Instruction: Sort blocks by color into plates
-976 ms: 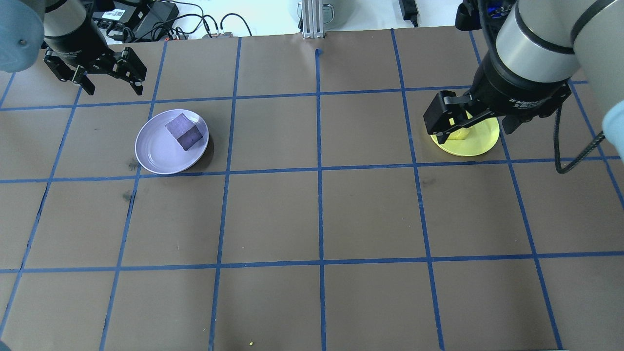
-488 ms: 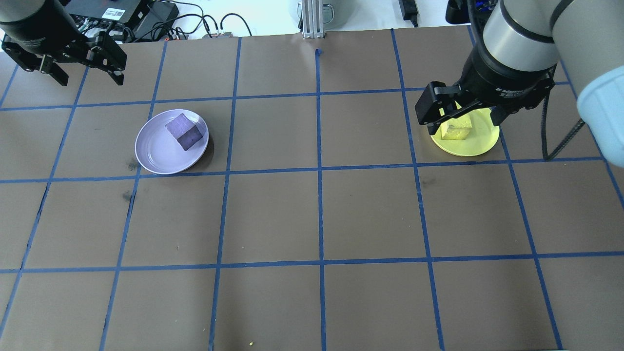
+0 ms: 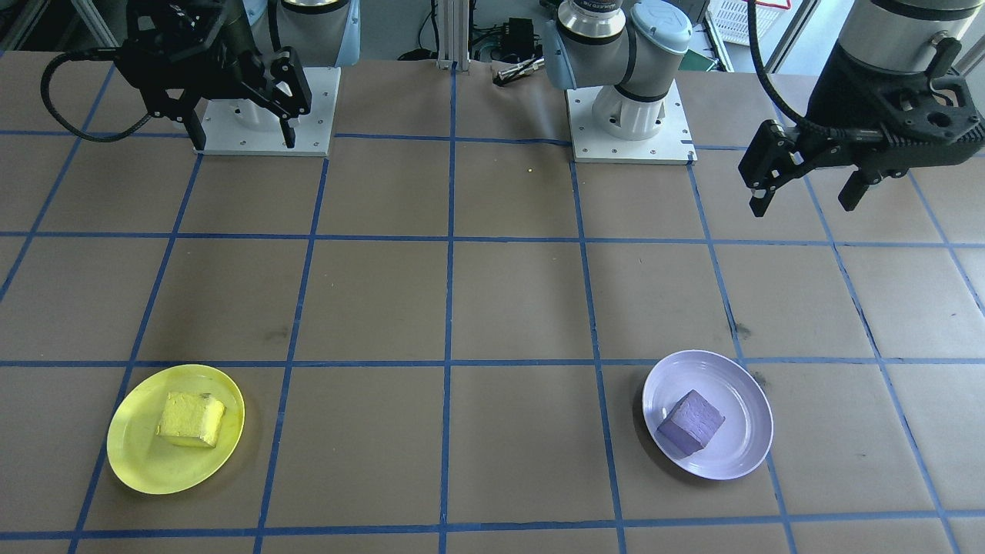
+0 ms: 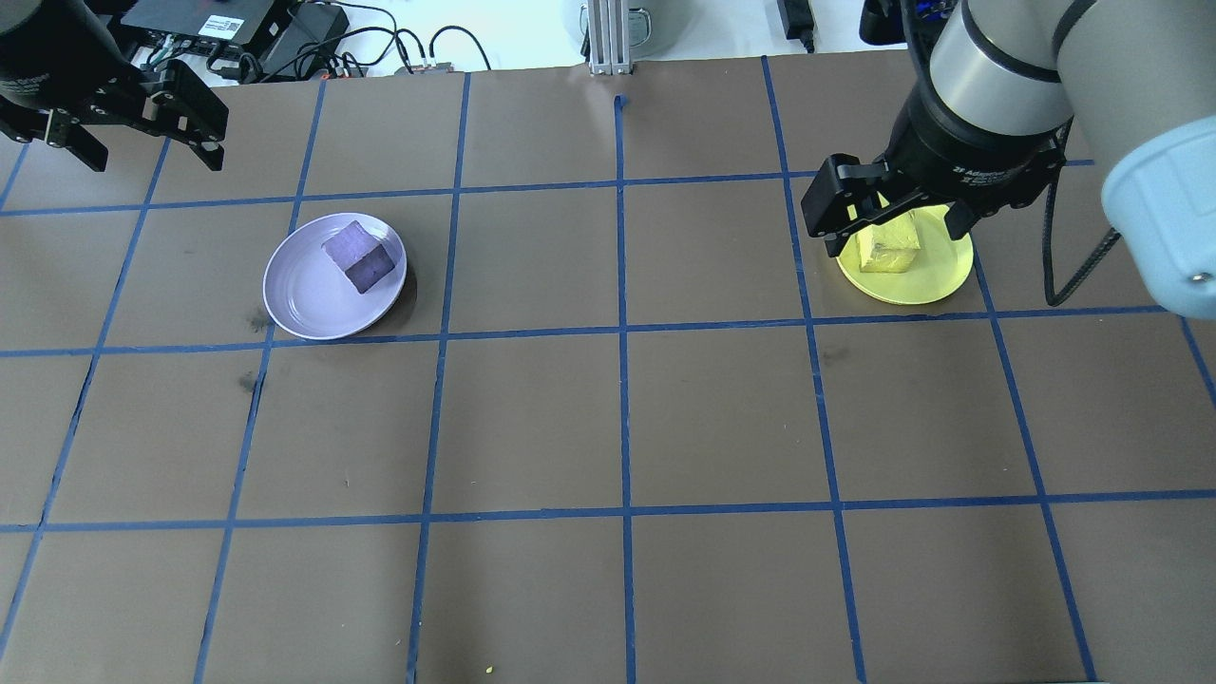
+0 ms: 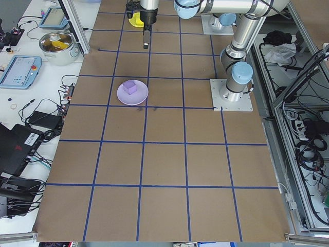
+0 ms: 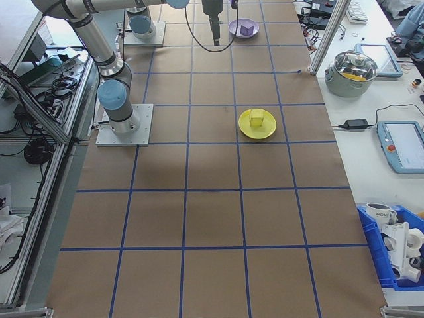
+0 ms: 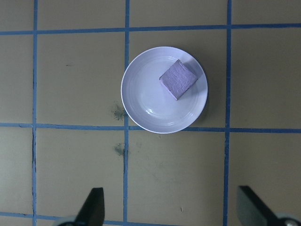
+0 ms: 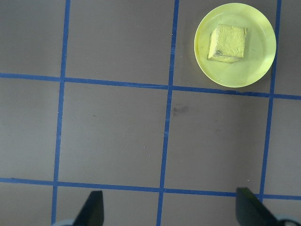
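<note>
The purple block (image 4: 358,256) lies in the lavender plate (image 4: 304,304) on the left half of the table; the left wrist view also shows the block (image 7: 178,79) and plate (image 7: 146,99). In the yellow plate (image 4: 929,280) on the right half rests the yellow block (image 4: 888,251), which the right wrist view (image 8: 227,43) shows from high up. My left gripper (image 4: 152,157) hangs open and empty, raised on the near side and to the left of the lavender plate. High over the table, my right gripper (image 4: 895,237) is open and holds nothing, its fingers overlapping the yellow plate in the overhead view.
Brown table with a blue tape grid. Both arm bases (image 3: 631,115) stand on white mounts at the robot's edge. An aluminium post (image 4: 608,38), cables and electronics (image 4: 285,28) sit past the far edge. A pot (image 6: 356,69) stands on the side bench.
My right gripper has moved a little, uncovering more of the yellow block. My left gripper has moved further left and away from the lavender plate. Blocks and plates have not moved.
</note>
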{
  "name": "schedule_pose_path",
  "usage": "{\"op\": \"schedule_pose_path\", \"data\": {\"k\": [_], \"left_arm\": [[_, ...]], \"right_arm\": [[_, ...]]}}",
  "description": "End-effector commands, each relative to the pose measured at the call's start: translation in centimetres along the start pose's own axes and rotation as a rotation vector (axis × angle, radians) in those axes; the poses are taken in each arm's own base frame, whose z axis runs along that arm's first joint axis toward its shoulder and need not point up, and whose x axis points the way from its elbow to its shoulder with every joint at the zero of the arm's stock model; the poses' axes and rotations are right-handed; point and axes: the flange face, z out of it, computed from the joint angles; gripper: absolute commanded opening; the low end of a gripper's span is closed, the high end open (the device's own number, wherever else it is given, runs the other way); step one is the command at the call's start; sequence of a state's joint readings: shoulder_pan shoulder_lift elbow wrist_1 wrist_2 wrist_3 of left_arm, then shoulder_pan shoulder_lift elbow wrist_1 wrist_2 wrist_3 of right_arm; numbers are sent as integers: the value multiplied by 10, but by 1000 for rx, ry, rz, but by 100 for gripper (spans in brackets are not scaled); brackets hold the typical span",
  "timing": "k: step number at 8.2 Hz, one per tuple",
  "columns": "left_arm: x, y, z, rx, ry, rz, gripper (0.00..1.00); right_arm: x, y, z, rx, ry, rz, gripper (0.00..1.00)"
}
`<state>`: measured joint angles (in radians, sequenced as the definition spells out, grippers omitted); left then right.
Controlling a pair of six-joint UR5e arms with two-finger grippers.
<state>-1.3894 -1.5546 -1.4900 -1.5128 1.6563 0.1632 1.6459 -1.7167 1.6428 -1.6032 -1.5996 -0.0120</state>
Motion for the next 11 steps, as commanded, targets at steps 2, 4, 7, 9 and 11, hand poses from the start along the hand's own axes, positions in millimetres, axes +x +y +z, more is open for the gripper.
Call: {"op": "schedule_pose_path", "data": {"k": [2,4,7,9,11], "left_arm": [[2,-2,5,-8,9,0,100],[2,-5,9,-10,17,1,100],[15,-5,13,-15,52,18,100],[19,0,-1,19,66,17,100],[25,-8,11,8,131,18,100]], "right_arm": [[0,-2,2,12,2,-3,100],[0,-4,-3,44,-2,2,100],[1,-6,-1,49,7,3,100],[0,-6,-1,49,-1,1,100],[0,-6,0,47,-1,1,100]]}}
